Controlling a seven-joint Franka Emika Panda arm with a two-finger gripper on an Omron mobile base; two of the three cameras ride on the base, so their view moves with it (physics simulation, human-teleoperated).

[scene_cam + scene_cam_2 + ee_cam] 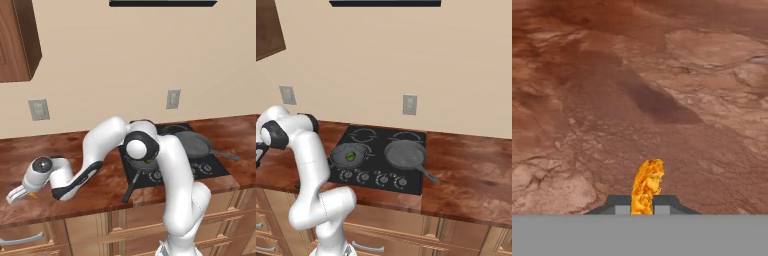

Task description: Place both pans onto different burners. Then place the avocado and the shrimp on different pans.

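The orange shrimp (647, 186) stands pinched between the two dark fingertips of the claw (643, 204), which is clenched on it just above the reddish-brown stone worktop (662, 100). In the left base view the claw (17, 195) sits low over the worktop (60, 145) far to the left of the cooktop, with a sliver of orange shrimp (33, 195) showing beside it. The black glass cooktop (368, 134) lies well apart to the right, with a row of small silver knobs (373, 178) along its front edge. Two dark grey frying pans rest on its front burners: the left pan (349, 155) holds the bright green avocado (350, 156), and the right pan (405, 153) has its long handle pointing toward the front right. The back burners (364, 134) show as pale rings. In the left base view the arm's elbow and upper link stand in front of the left pan (145, 164), hiding most of it apart from its handle, and only a speck of the avocado (148, 161) peeps out; the right pan (192, 143) is plainly seen. Two pale wall outlets (39, 109) sit on the cream wall, and wooden cabinets run below the worktop. The white arm rises from the base, bends at a dark joint over the cooktop, then sweeps down and left, its wrist stretched low and nearly level above the worktop.
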